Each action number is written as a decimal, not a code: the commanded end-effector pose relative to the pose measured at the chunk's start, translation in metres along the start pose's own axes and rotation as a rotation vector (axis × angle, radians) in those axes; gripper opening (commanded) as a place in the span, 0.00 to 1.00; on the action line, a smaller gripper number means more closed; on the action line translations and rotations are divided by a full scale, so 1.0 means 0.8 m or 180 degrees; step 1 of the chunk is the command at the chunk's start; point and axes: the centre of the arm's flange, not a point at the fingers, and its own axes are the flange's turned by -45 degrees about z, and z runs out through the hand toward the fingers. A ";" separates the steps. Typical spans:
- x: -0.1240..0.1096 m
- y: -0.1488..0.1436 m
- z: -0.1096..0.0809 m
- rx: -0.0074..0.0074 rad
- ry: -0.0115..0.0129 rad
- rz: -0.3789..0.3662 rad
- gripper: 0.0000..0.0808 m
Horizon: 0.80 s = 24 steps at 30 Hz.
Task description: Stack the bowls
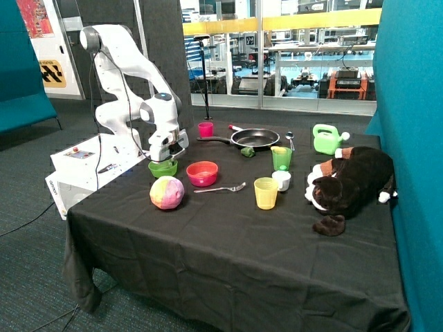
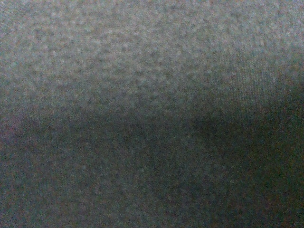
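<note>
just small round lime green bowl [image 1: 163,167] beside orange-red bowl [image 1: 202,173]

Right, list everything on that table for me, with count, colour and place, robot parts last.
green bowl: one, lime, near the table edge, right under the tool
red bowl: one, orange-red, beside the green bowl
ball: one, pink and yellow, in front of the green bowl
fork: one, silver, between the red bowl and yellow cup
yellow cup: one, near the table's middle
green cup: one, behind the yellow cup
frying pan: one, black, at the back
pink cup: one, at the back edge
watering can: one, green, at the back
plush animal: one, dark brown and white, lying beside the cups
tool: one, white, at the green bowl
</note>
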 end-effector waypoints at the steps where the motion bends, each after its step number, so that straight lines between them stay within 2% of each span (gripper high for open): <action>1: 0.001 -0.001 -0.013 0.00078 -0.00104 -0.0035 0.00; 24: 0.016 0.008 -0.063 0.00078 -0.00104 -0.0073 0.00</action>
